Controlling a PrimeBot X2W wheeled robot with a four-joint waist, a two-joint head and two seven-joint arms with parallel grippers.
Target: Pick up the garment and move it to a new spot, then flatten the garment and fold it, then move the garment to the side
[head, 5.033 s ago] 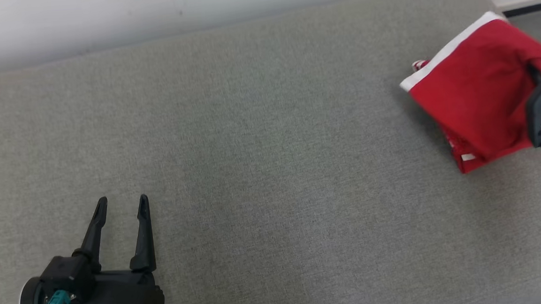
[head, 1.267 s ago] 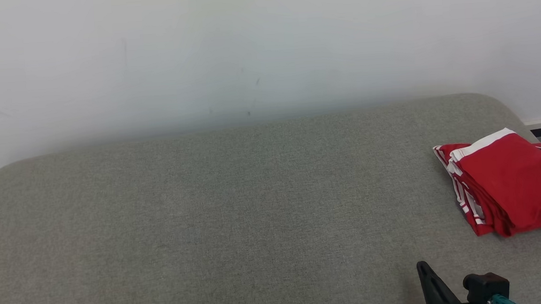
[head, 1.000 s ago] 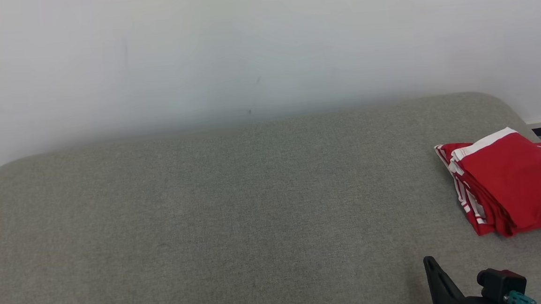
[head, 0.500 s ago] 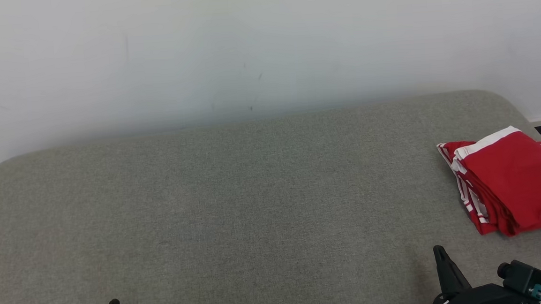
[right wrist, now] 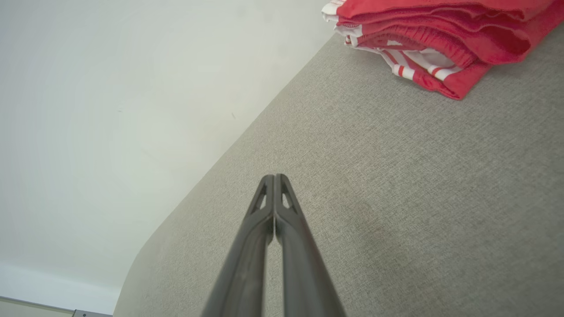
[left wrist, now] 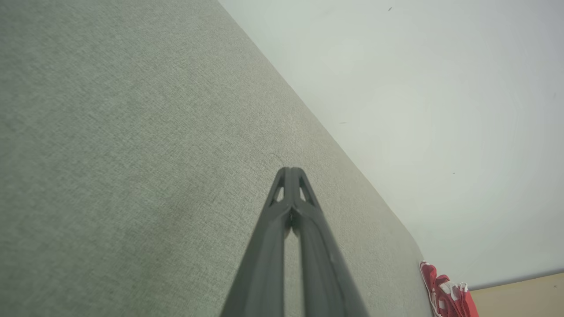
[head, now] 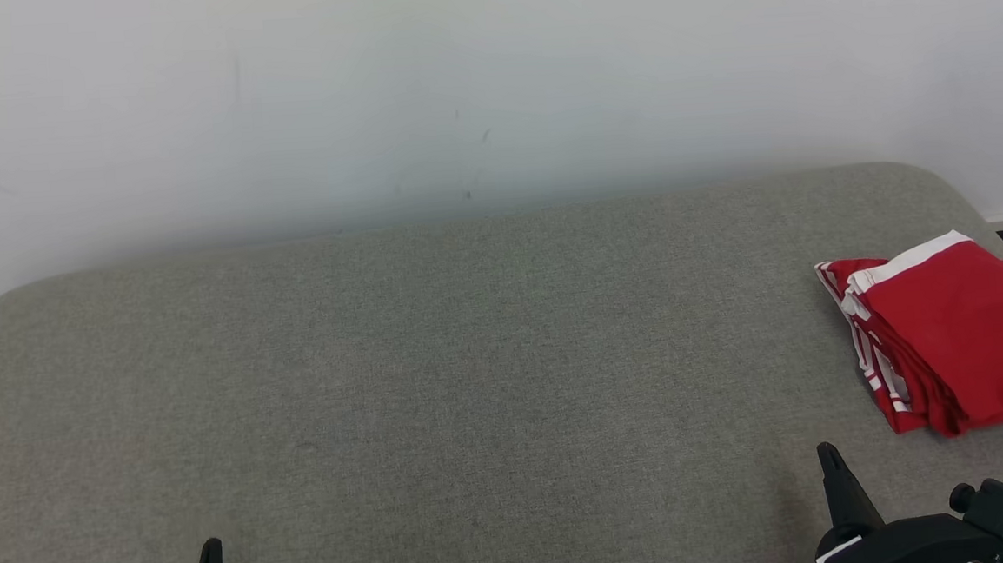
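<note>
Folded garment set aside; task judged all but complete.
It is laid as a neat red stack at the right edge of the head view, on the grey cushion. The left gripper and right gripper are pressed together, empty, apart from it; no step is judged left.

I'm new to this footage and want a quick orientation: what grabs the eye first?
A folded red garment with white stripes lies at the right end of the grey padded surface, close to its edge. The left gripper and right gripper are both shut, holding nothing, apart from the garment.
</note>
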